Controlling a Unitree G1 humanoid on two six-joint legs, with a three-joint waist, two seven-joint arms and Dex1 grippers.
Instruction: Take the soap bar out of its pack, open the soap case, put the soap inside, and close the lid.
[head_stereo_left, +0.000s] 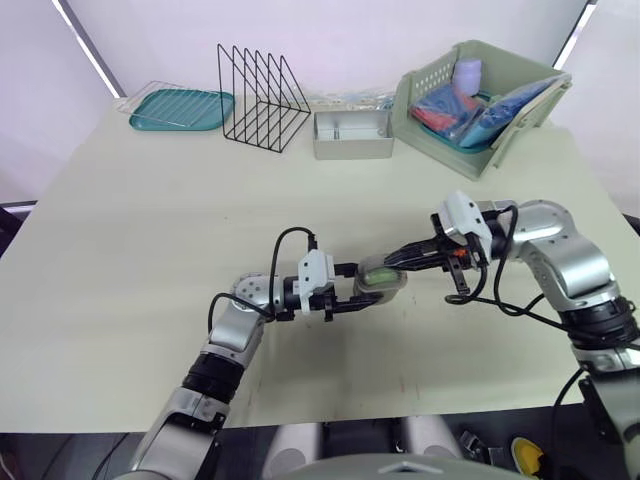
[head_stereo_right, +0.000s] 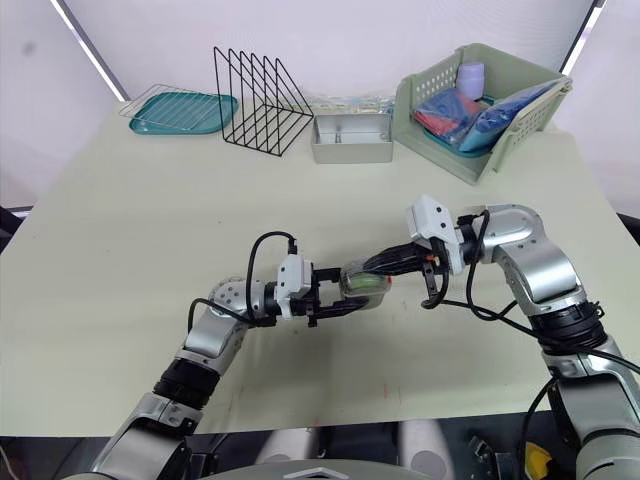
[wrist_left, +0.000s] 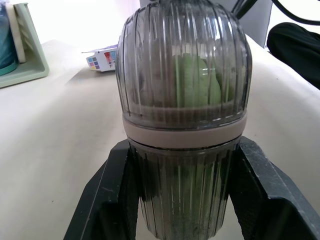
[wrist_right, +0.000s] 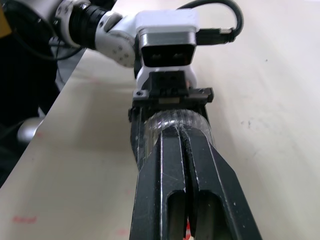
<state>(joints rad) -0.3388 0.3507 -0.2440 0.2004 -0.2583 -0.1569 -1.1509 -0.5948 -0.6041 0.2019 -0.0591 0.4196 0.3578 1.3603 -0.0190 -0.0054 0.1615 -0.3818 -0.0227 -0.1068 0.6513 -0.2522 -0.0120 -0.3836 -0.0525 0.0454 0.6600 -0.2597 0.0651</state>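
One soap case (wrist_left: 184, 130), ribbed clear plastic with a pale band at the seam; lid sits down on the base. Contents: one green soap bar (wrist_left: 197, 82), visible through the wall.

Two grippers, both at the case. Left gripper (head_stereo_left: 358, 298): jaws clenched on the case's lower half, one finger on each side, evidently bracing it against a push. Right gripper (wrist_right: 181, 131): fingers pressed together and grasping nothing, laid along the top of the case's lid; probably serving as one blunt pusher to seat the lid (whether the seam has fully closed cannot be told).

One small printed carton (wrist_left: 102, 59), well apart from the case on the table (head_stereo_left: 150, 220); likely the emptied pack.

Also well beyond the case, at the table's far edge:
- one teal tray (head_stereo_left: 180, 110)
- one black wire rack (head_stereo_left: 262, 98)
- one grey metal box (head_stereo_left: 352, 135)
- one green basket (head_stereo_left: 425, 125) of mixed goods
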